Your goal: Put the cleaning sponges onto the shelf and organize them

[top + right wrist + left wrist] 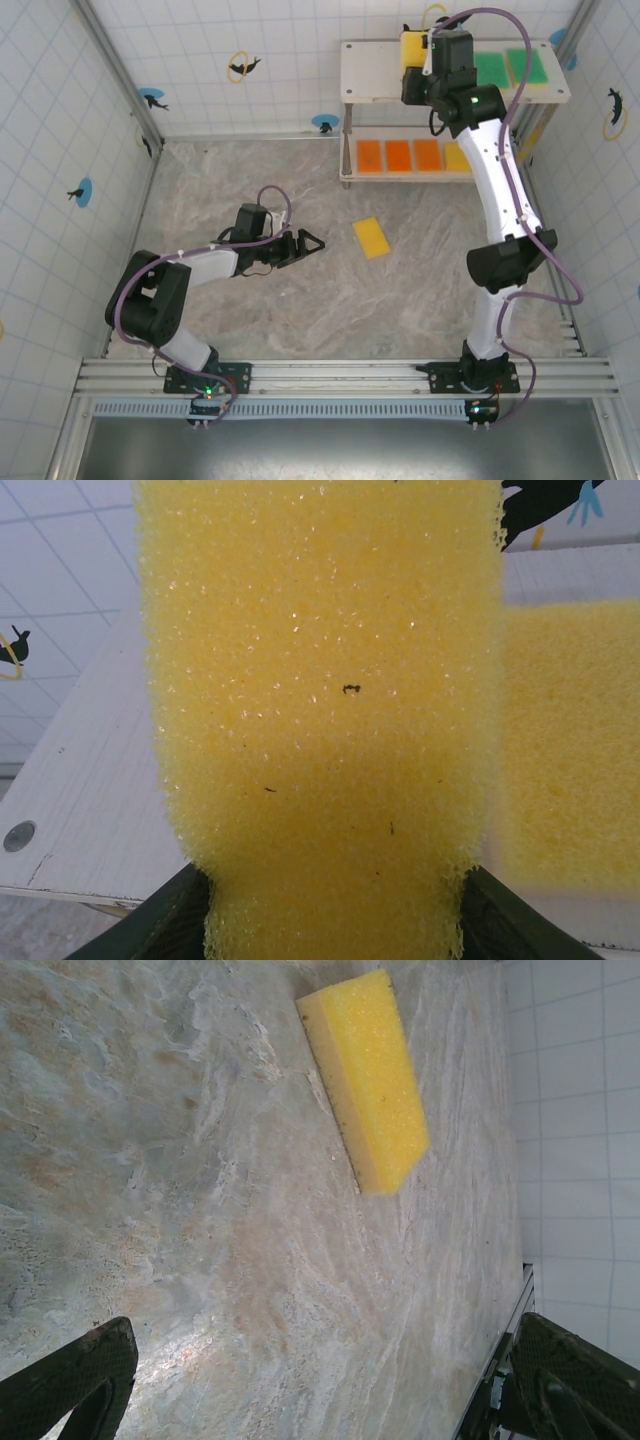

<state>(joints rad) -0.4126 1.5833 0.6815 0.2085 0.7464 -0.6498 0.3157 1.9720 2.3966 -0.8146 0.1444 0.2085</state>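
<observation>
Left arm low over the marble table (250,330). Left gripper (312,245) jaws apart, holding nothing; in the left wrist view both fingers (70,1380) sit wide at the bottom corners. Loose yellow sponge (371,237) lies flat on the table just right of that gripper, not touching it; same one in the left wrist view (365,1080), ahead of the open jaws.

Shelf (372,72) at the back right. Lower board: three orange sponges (399,155) in a row, side by side, and a lower yellow sponge (456,157) at their right end, partly under the right arm. Top board: two green sponges (508,68) flat, side by side on the right half.

Right arm reaches over the top board. Right gripper (414,68) clamped on the held yellow sponge (413,47), left of the green pair. In the right wrist view the held sponge (320,710) is pinched between the fingers (165,925) at its lower end, above the pale board (90,810). A second yellow sponge (570,740) lies on that board just to the right. Cannot tell whether the held one touches the board.
</observation>
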